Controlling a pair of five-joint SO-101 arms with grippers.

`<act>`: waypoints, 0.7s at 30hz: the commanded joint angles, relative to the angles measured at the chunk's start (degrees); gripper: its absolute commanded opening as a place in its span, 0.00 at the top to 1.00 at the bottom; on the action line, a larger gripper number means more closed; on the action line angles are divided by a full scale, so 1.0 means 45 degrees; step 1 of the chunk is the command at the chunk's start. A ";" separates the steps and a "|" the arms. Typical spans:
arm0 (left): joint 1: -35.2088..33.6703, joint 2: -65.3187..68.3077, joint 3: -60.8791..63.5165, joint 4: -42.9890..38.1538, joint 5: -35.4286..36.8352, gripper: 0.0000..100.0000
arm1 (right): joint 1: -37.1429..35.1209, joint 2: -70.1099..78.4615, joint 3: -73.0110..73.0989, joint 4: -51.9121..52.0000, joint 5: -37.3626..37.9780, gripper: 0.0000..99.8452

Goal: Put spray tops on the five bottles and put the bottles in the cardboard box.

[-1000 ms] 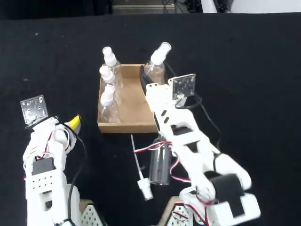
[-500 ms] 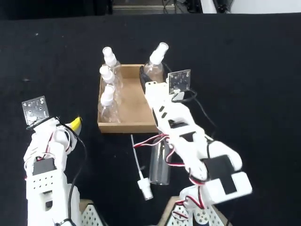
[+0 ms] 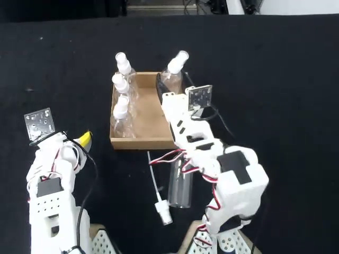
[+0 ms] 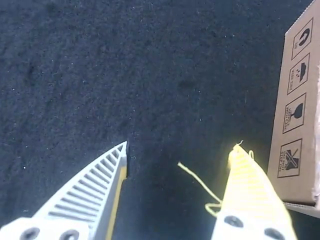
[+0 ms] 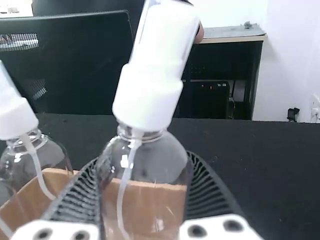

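Note:
The cardboard box (image 3: 151, 124) sits mid-table with three capped clear bottles (image 3: 122, 108) upright along its left side. My right gripper (image 3: 170, 87) is shut on a fourth capped bottle (image 3: 175, 71), tilted over the box's far right corner; the right wrist view has this bottle (image 5: 145, 165) between the black fingers (image 5: 75, 197) above the box wall (image 5: 30, 200). A capless bottle (image 3: 180, 186) lies on the cloth in front of the box, with a loose spray top (image 3: 161, 207) and its tube beside it. My left gripper (image 4: 177, 157) hangs open over bare cloth left of the box (image 4: 300, 110).
Black cloth covers the whole table (image 3: 275, 79). The right arm's body (image 3: 233, 180) stands over the lying bottle. The left arm (image 3: 50, 174) stays at the near left. Free room lies to the far right and far left of the box.
The right arm has drawn the held bottle slightly left and nearer over the box corner, and its base joints have swung left. The left arm has not moved.

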 commanded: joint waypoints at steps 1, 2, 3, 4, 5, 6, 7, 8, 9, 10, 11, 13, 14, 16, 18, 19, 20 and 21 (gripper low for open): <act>0.0186 -0.0195 -0.0147 -0.0293 -0.0137 0.71 | 0.0156 0.0010 -0.0733 -0.0410 0.0000 0.99; 0.0186 -0.0195 -0.0147 -0.0293 -0.0137 0.71 | 0.0137 0.0049 -0.0772 -0.0410 0.0000 0.99; 0.0186 -0.0195 -0.0147 -0.0293 -0.0137 0.71 | 0.0137 0.0049 -0.0772 -0.0410 0.0000 0.99; 0.0186 -0.0195 -0.0147 -0.0293 -0.0137 0.71 | 0.0137 0.0049 -0.0791 -0.0410 0.0000 0.99; 0.0186 -0.0195 -0.0147 -0.0293 -0.0137 0.71 | 0.0156 0.0049 -0.0791 -0.0410 0.0000 0.99; 0.0186 -0.0195 -0.0147 -0.0293 -0.0137 0.71 | 0.0156 0.0049 -0.0791 -0.0391 0.0000 0.99; 0.0186 -0.0195 -0.0147 -0.0293 -0.0137 0.71 | 0.0156 0.0049 -0.0791 -0.0332 0.0000 0.99; 0.0186 -0.0195 -0.0147 -0.0293 -0.0137 0.71 | 0.0156 0.0068 -0.0772 -0.0293 0.0000 0.99; 0.0186 -0.0195 -0.0147 -0.0293 -0.0137 0.71 | 0.0156 0.0068 -0.0752 -0.0293 0.0000 0.99; 0.0186 -0.0195 -0.0147 -0.0293 -0.0137 0.71 | 0.0156 0.0068 -0.0733 -0.0293 0.0000 0.99; 0.0186 -0.0195 -0.0147 -0.0293 -0.0137 0.71 | 0.0156 0.0068 -0.0733 -0.0293 0.0000 0.99; 0.0186 -0.0195 -0.0147 -0.0293 -0.0137 0.71 | 0.0156 0.0088 -0.0772 -0.0293 0.0000 0.99; 0.0186 -0.0195 -0.0147 -0.0293 -0.0137 0.71 | 0.0156 0.0088 -0.0772 -0.0293 0.0000 0.99; 0.0186 -0.0195 -0.0147 -0.0293 -0.0137 0.71 | 0.0156 0.0088 -0.0791 -0.0293 0.0000 0.99; 0.0186 -0.0195 -0.0147 -0.0293 -0.0137 0.71 | 0.0156 0.0088 -0.0791 -0.0293 0.0000 0.99; 0.0186 -0.0195 -0.0147 -0.0293 -0.0137 0.71 | 0.0156 0.0088 -0.0791 -0.0293 0.0000 0.99; 0.0186 -0.0195 -0.0147 -0.0293 -0.0137 0.71 | 0.0176 0.0088 -0.0791 -0.0293 0.0039 0.99; 0.0186 -0.0195 -0.0127 -0.0293 -0.0137 0.71 | 0.0176 0.0088 -0.0791 -0.0293 0.0215 0.99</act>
